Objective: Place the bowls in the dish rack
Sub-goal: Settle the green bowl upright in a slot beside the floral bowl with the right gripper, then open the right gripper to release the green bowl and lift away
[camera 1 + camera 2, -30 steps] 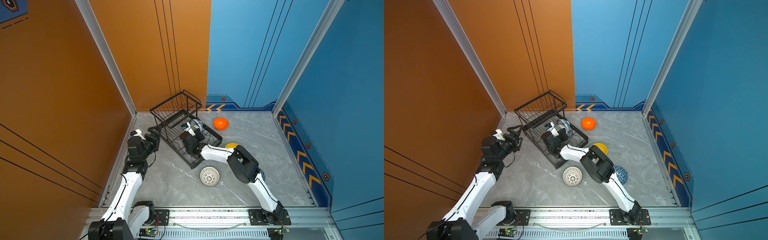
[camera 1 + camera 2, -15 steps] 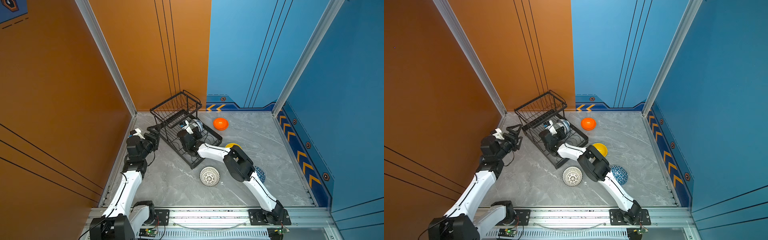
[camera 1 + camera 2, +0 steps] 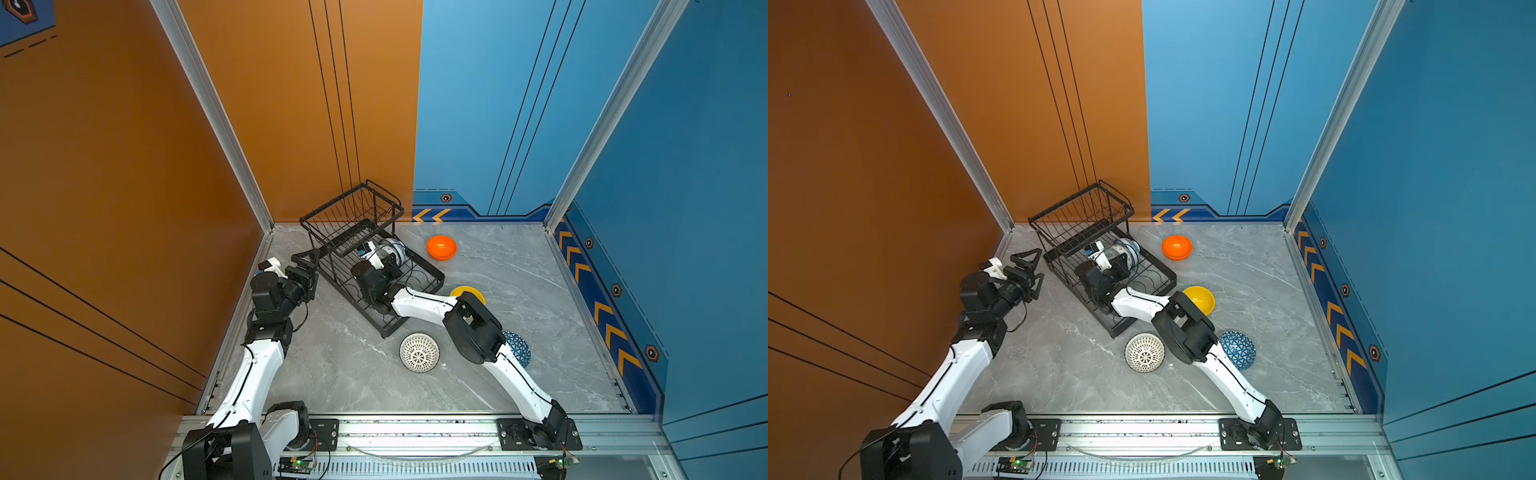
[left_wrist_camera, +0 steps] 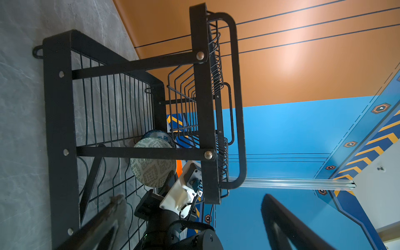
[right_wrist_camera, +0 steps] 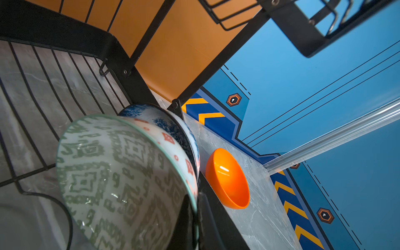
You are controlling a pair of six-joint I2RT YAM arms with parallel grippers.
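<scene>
Green bowl (image 5: 121, 173), clamped by right end effector (image 5: 195, 216), now deeper in rack (image 4: 60, 129); left end effector (image 3: 1038, 267) gapes.

The dish rack (image 4: 60, 129) looks like black metal with a matt coating and shiny rivets. The pale green bowl (image 5: 121, 173) is glazed and glossy, reflections all over it. The orange bowl (image 5: 227, 179) reads as smooth shiny plastic. The tabletop (image 3: 519, 270) is smooth grey marble-look stuff. The white lattice bowl (image 3: 419, 352) seems matt-ish, but it's too small to really tell.
</scene>
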